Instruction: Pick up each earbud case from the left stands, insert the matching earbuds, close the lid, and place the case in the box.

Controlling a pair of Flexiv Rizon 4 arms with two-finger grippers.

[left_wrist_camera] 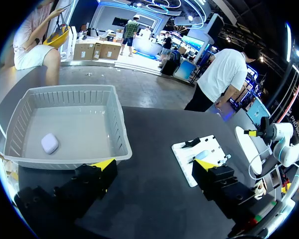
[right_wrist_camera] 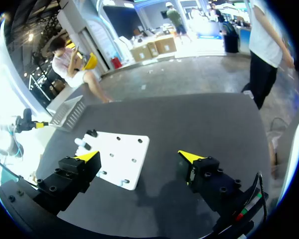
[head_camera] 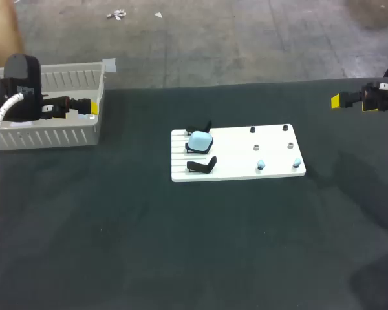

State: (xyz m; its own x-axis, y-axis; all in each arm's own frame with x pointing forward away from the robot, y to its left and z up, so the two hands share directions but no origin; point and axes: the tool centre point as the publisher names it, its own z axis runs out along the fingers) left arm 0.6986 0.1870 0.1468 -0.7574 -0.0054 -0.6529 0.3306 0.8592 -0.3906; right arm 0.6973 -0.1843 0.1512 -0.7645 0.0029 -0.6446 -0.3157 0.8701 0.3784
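Box (left_wrist_camera: 117, 124): pale slatted basket, directly ahead of the left gripper (left_wrist_camera: 154, 172) and its open jaws. One whitish case (left_wrist_camera: 50, 143) lies flat inside it. The light-blue case (head_camera: 200, 141) sits on the middle of three black stands (head_camera: 202, 166), well ahead of those jaws. Two earbuds (head_camera: 260, 165) stand upright beyond the stands, both blue.

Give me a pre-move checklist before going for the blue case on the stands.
1. Left gripper open and empty, near the box: ok.
2. Right gripper open and empty: ok.
3. Blue case seated between the two empty stands: ok.
4. Two blue earbuds waiting on the board: ok.
5. Blue case's lid open for insertion: cannot tell.
6. One pale case lying in the box: ok.
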